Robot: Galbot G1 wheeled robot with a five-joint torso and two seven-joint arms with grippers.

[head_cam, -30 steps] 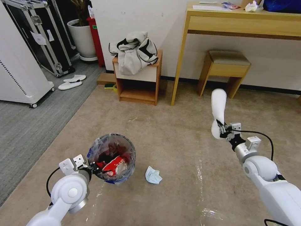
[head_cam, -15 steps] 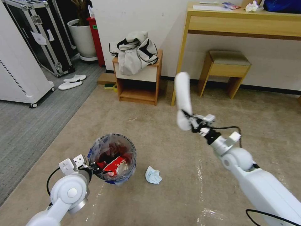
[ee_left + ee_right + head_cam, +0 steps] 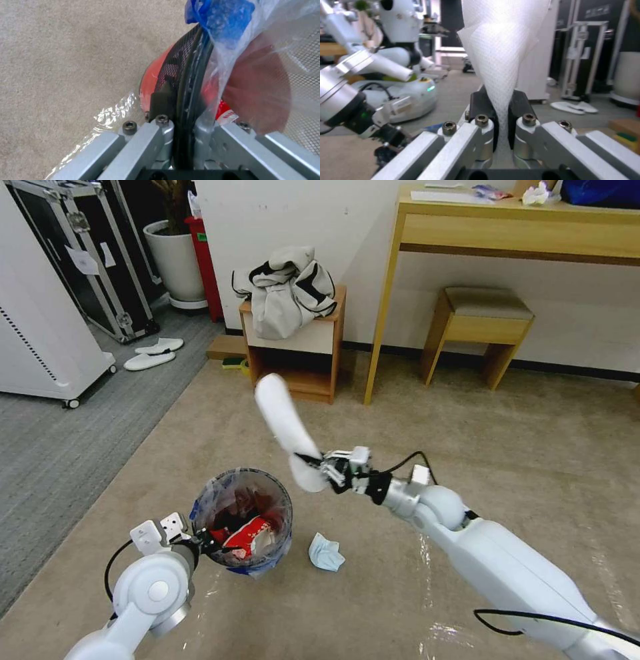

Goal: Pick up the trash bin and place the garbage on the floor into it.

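Beige carpet floor (image 3: 467,447) spread wide, streaked with shiny tape. On it, lower left, the trash bin (image 3: 243,520): black mesh, lined with a bluish translucent bag, already holding red wrappers and a red-and-white carton. Gripped at its near rim by the left hand (image 3: 200,543), fingers (image 3: 162,100) clamped together on the rim and liner, one inside and one outside the wall. Above and just right of the bin, held up in the air, a flat white slipper (image 3: 285,428), tilted, toe end away from the robot. Pinched at its lower end by the right hand (image 3: 325,471), black pads (image 3: 480,103) pressed tight on the fabric from both sides. Lying on the carpet just right of the bin, apart from it, a crumpled light blue face mask (image 3: 325,553).
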